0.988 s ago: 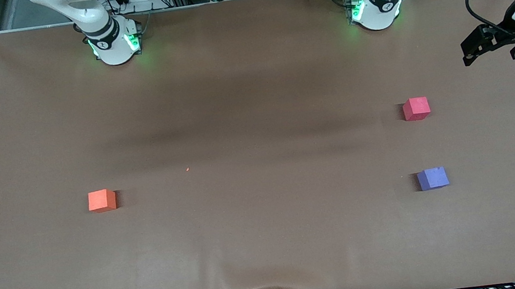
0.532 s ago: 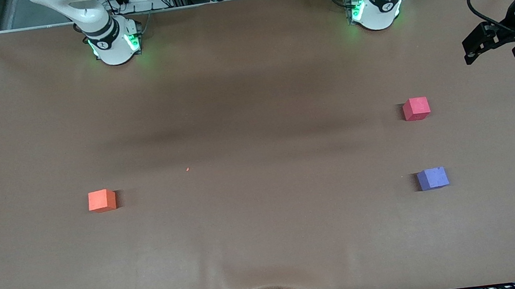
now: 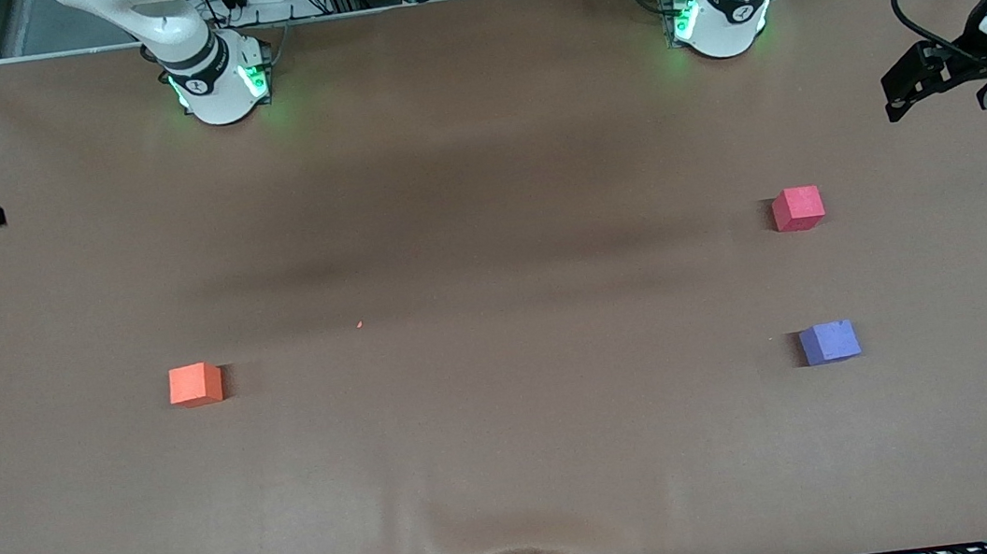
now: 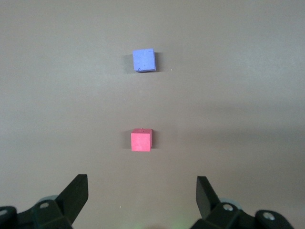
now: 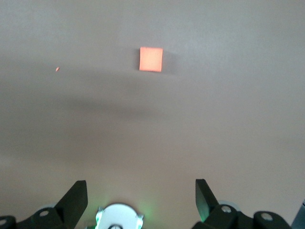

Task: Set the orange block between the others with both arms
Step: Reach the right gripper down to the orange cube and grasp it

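While I watch from my station, the purple-blue cube (image 3: 829,342) lies nearest the front camera, the orange block (image 3: 196,384) well apart toward the right arm's end, the pinkish-red cube (image 3: 798,209) farther. Both the left gripper (image 4: 142,193) and right gripper (image 5: 140,192) hang high over the table's ends, jaws spread, holding nothing.

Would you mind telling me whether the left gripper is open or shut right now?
Open. In the left wrist view the left gripper shows its jaws standing wide apart with nothing between them, above the table with the red cube ahead.
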`<state>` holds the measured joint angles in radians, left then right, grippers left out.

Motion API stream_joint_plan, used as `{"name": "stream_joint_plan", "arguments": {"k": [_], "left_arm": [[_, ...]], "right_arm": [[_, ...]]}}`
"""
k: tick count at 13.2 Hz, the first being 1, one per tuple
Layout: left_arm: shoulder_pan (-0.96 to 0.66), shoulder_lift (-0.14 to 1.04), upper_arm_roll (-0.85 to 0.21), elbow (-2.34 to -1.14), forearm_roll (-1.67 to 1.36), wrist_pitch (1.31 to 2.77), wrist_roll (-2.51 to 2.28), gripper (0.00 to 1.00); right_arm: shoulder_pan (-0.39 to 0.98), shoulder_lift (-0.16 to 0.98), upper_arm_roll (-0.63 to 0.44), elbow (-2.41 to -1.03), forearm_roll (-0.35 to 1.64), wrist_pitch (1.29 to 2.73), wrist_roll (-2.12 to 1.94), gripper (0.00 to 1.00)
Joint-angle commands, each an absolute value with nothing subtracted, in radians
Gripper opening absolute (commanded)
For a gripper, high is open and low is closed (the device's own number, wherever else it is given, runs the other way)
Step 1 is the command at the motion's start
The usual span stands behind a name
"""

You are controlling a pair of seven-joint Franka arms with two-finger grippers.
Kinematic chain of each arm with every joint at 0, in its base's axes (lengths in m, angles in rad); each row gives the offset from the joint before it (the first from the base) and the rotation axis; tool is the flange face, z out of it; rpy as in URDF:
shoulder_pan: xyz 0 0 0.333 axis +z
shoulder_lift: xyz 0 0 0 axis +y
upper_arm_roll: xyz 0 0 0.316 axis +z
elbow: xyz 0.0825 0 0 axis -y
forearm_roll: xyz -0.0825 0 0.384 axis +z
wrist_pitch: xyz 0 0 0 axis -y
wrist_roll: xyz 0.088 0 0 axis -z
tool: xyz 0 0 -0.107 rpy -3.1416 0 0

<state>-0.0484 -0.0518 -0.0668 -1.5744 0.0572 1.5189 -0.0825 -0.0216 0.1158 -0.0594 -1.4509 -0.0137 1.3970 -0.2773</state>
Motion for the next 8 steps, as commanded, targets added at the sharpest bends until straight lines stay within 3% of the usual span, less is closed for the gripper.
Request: {"name": "stream_joint_plan", "arguments": {"k": [1,8], "left_arm": [[-0.043,-0.055,-0.071,-1.569,0.041,1.506,-0.063,1.00],[-0.040,-0.052,-0.071,-1.571,0.041,1.508,-0.063,1.00]], "right_arm": [[-0.008,0.250,-0.058,-1.508,-0.026,1.564,-0.268,1.00],[-0.009,0.497,-0.057,-1.614,0.007,1.902,-0.268,1.00]]}}
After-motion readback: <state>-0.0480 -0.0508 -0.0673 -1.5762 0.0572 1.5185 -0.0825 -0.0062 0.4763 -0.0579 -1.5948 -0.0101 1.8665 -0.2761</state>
